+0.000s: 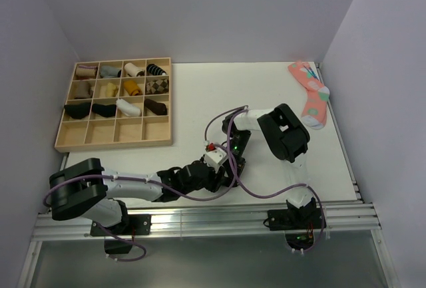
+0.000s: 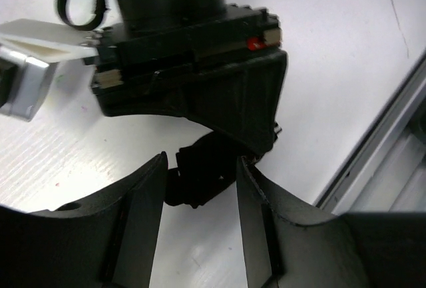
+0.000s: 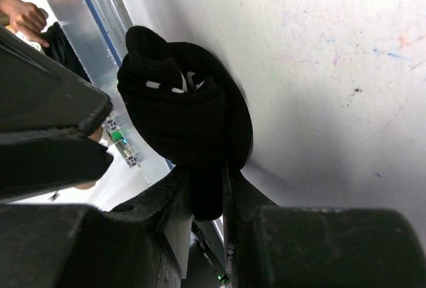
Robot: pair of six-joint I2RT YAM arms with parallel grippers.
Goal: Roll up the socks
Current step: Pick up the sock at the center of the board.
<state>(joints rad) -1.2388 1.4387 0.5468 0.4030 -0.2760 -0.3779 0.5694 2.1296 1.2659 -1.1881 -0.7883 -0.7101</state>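
Observation:
The black socks point(image 3: 180, 112) form a rolled bundle with small white stripe marks near its top, lying on the white table. My right gripper point(image 3: 206, 176) is shut on the lower end of the bundle. In the left wrist view the socks point(image 2: 208, 175) poke out from under the right gripper point(image 2: 193, 82). My left gripper point(image 2: 202, 163) is open, its fingertips just short of the bundle. In the top view both grippers meet near the table's front middle, the left gripper point(image 1: 214, 176) beside the right gripper point(image 1: 231, 161), and they hide the socks.
A wooden compartment tray point(image 1: 113, 147) with rolled socks of other colours stands at the back left; its front row is empty. A pink patterned sock point(image 1: 309, 92) lies at the back right. The aluminium rail point(image 1: 200, 218) runs along the front edge, close to the grippers.

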